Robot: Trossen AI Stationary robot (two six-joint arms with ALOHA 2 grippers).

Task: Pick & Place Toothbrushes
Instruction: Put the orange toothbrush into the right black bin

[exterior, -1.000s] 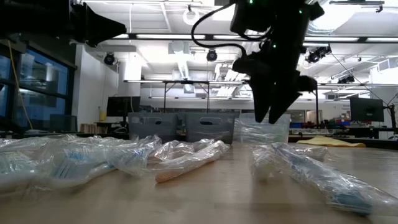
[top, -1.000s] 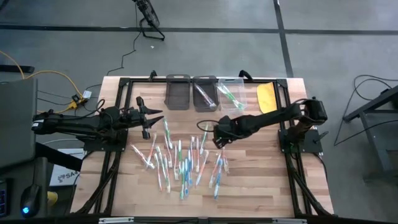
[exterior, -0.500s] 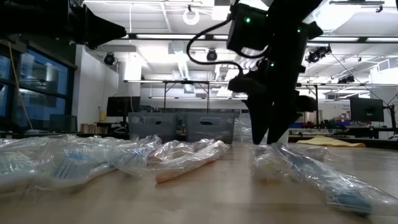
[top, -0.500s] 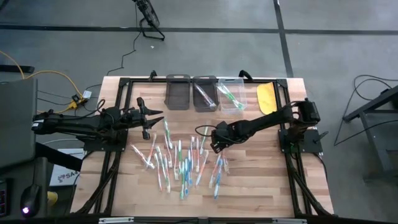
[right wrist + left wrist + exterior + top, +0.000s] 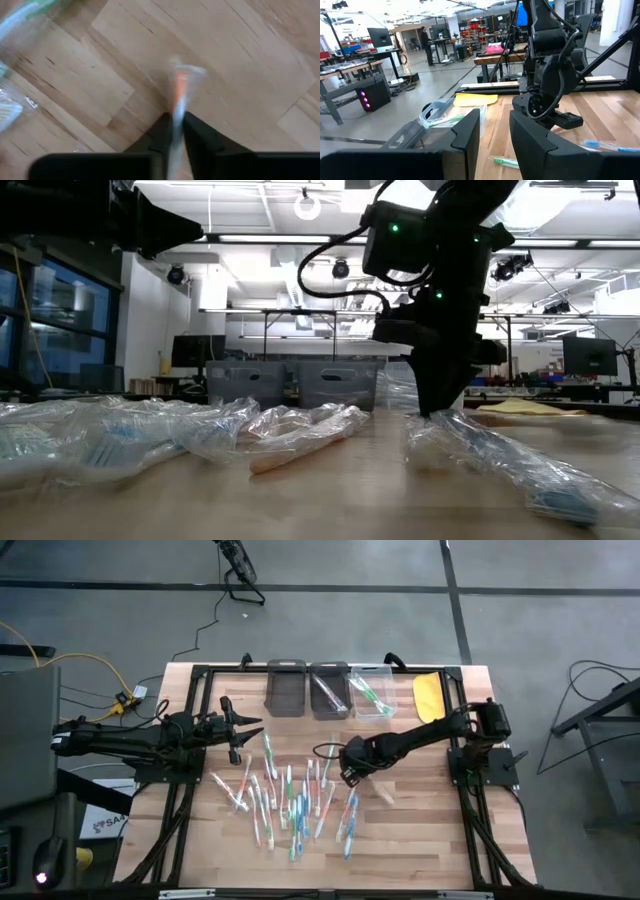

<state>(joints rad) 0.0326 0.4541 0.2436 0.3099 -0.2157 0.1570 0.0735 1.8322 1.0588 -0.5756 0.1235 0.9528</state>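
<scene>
Left gripper (image 5: 238, 730) parked part-open, empty; right gripper (image 5: 346, 776) pinching one orange brush (image 5: 179, 90).
Toothbrushes (image 5: 290, 798) strewn mid-table in crinkly wrap: probably light, stiff, slippery; best nipped mid-handle, across the stick, clear of neighbours.

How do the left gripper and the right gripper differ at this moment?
The left gripper hangs beside the toothbrushes, jaws apart and empty; the right gripper is down at the pile's edge, jaws shut on an orange-red toothbrush. The left one points at mid-table; the right one points downward. Both are dark and two-fingered.
</scene>
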